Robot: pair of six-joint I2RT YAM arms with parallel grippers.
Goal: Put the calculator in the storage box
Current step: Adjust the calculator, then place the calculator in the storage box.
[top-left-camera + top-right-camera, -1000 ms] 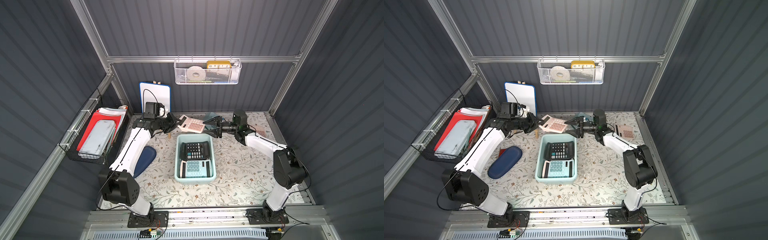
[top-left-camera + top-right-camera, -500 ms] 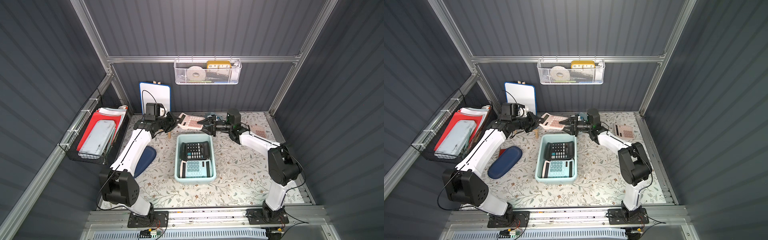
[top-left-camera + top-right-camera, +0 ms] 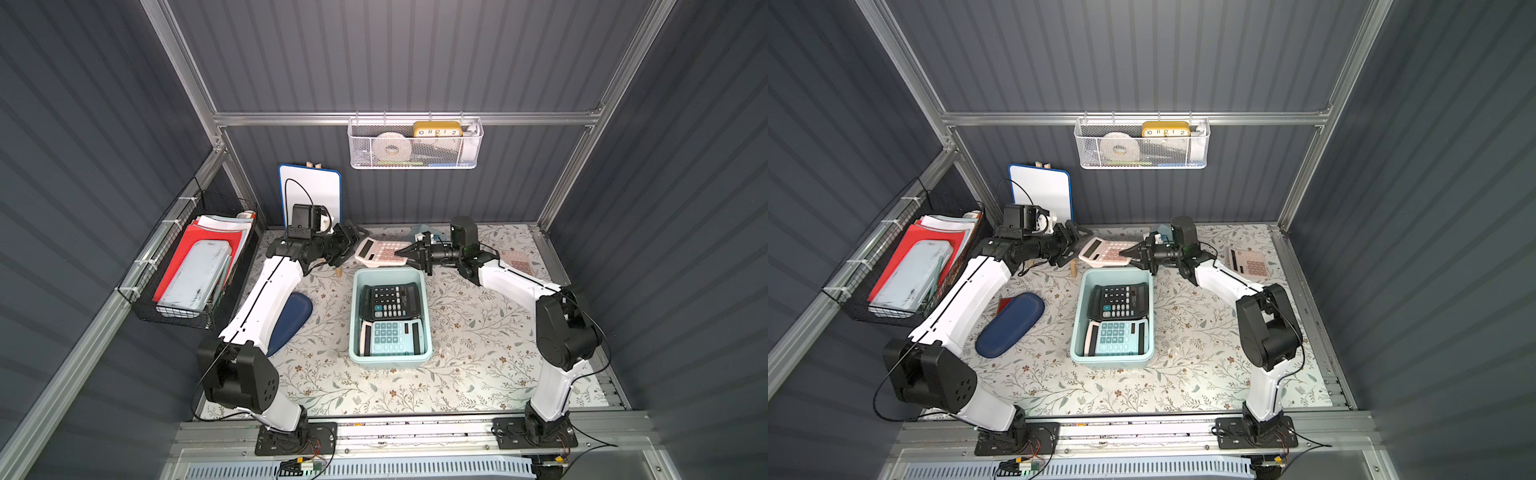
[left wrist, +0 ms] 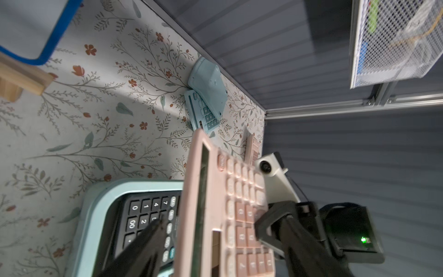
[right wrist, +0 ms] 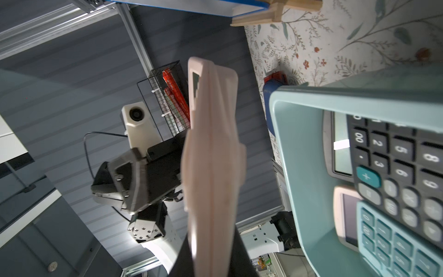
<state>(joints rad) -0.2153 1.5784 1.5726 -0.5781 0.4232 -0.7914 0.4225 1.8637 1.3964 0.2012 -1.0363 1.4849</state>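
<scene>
right wrist view shows the pink calculator (image 5: 211,167) edge-on, rising out of the right gripper (image 3: 405,252), which is clamped across its thickness at one short end. the left gripper (image 3: 351,245) stands with its jaws spread and clear of the case, so it has let go.

in both top views the calculator hangs lifted and tilted at 12 o'clock of the storage box (image 3: 390,362), just past the far rim. the left gripper is at its 9 o'clock and the right at its 3 o'clock. the box already holds a black calculator (image 3: 388,301) and a teal calculator (image 3: 390,338), so the pink one would likely land on top of them.

it looks like a light, rigid plastic slab with a smooth and probably slick shell. the keys may give under the pads. held by one end only, it could swing or slip, so a hold on the flat rim away from the keys seems safest.

a second ago the roles were reversed: the left gripper pinched the calculator while the right one waited, spread, close by at 3 o'clock. the calculator itself has barely shifted.
</scene>
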